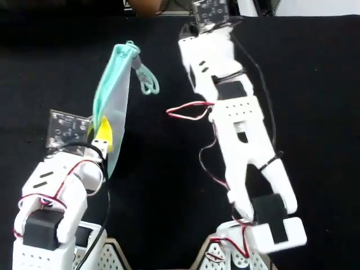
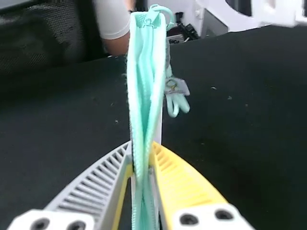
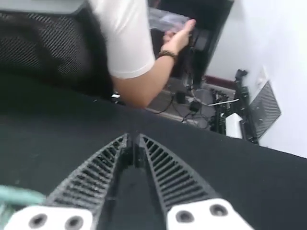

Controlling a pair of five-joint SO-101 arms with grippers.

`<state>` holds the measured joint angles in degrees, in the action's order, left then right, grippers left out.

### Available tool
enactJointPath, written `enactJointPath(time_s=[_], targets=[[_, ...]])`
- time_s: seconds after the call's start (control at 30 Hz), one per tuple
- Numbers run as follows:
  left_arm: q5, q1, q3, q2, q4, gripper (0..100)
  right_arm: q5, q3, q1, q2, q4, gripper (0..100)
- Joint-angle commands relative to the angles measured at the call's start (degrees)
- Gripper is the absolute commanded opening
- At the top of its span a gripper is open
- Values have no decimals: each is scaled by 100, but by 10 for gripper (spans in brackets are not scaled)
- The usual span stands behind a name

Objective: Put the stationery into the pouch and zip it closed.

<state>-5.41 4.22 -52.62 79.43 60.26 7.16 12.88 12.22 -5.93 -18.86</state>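
In the left pincer (image 2: 142,155) — pouch (image 2: 144,72), contents hidden.

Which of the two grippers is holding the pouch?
The left gripper, the one with a yellow finger: it is shut on the mint-green pouch. The right gripper is shut on nothing, over the black table.

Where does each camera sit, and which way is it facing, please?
High view: fixed above, looking down on the black table; the left arm and right arm show.
Left wrist view: on the left wrist, looking along the left gripper, clamped on the mint pouch.
Right wrist view: on the right wrist, looking along the shut right gripper across the table.
Shared: high and left wrist views both show the pouch held.
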Motion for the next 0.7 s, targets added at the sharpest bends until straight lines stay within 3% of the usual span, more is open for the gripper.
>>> enactJointPath(time_s=[0.0, 0.17, 0.23, 0.3, 0.47, 0.67], targets=[[0, -620, 523, -70, 26, 51, -53, -268, 211, -1147, -862, 98], [9, -1798, 1244, -70, 53, 51, -9, -119, 615, -2923, -2189, 150], [-9, -2132, 1648, -70, 299, 51, -9, 110, 580, -3380, -2215, 113], [-35, -2316, 2097, -114, 589, 51, -9, 426, 360, -3741, -2233, 15], [-413, -2158, 2211, -396, 448, 52, -9, 1780, -457, -4453, -2233, 12], [-475, -1859, 1376, -2523, -1108, 52, 0, 3574, -1530, -4998, -2277, 47]])
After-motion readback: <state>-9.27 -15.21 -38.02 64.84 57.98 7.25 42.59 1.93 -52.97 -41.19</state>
